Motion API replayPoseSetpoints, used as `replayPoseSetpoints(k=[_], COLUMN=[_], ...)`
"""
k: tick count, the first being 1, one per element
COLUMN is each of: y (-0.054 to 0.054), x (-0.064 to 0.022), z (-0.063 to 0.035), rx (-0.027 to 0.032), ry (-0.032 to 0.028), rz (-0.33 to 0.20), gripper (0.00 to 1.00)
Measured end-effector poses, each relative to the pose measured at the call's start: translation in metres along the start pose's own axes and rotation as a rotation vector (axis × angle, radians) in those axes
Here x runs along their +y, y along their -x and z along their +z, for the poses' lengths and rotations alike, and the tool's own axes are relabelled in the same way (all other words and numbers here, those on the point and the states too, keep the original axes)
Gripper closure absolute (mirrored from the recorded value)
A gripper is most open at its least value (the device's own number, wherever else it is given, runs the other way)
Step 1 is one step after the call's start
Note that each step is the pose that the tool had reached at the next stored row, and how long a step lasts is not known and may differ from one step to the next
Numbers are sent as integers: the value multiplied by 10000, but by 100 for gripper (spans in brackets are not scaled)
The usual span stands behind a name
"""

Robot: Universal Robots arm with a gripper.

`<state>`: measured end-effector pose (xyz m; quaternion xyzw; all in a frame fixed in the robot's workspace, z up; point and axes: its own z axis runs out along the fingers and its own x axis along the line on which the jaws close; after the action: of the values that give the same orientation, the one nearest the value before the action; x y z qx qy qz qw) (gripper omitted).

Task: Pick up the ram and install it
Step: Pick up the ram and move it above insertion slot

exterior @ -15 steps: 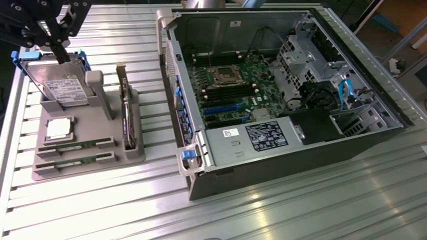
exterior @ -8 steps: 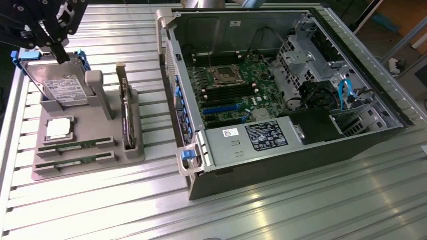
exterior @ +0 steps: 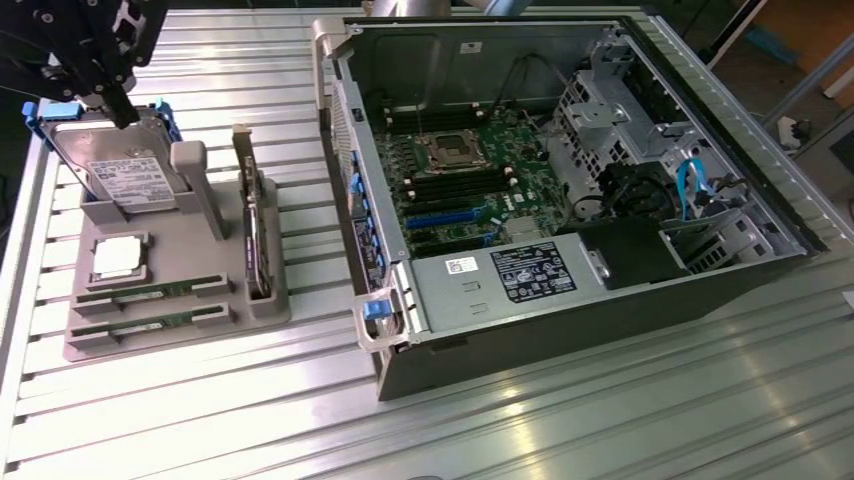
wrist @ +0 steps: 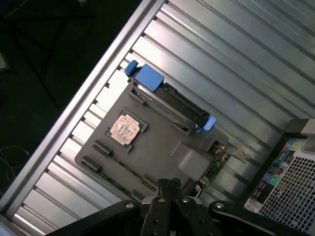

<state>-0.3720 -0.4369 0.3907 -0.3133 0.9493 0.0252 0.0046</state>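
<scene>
Currently the ram (exterior: 144,293) lies well apart from the closed pincer (exterior: 119,112)

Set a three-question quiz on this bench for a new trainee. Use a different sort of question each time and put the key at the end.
1. True or false: two ram sticks lie in slots of the gray holder.
2. Which of these is the gripper closest to? A) the gray holder; B) the motherboard; C) the blue cables.
3. In one word: is the gripper open or shut?

Key: 1 true; 2 A; 3 shut.
</scene>
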Motion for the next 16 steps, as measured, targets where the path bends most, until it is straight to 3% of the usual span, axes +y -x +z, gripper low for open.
replayPoseSetpoints(k=[16], y=[0], x=[0], z=[3], rx=[130], ry=[71], rz=[-2895], gripper=[89])
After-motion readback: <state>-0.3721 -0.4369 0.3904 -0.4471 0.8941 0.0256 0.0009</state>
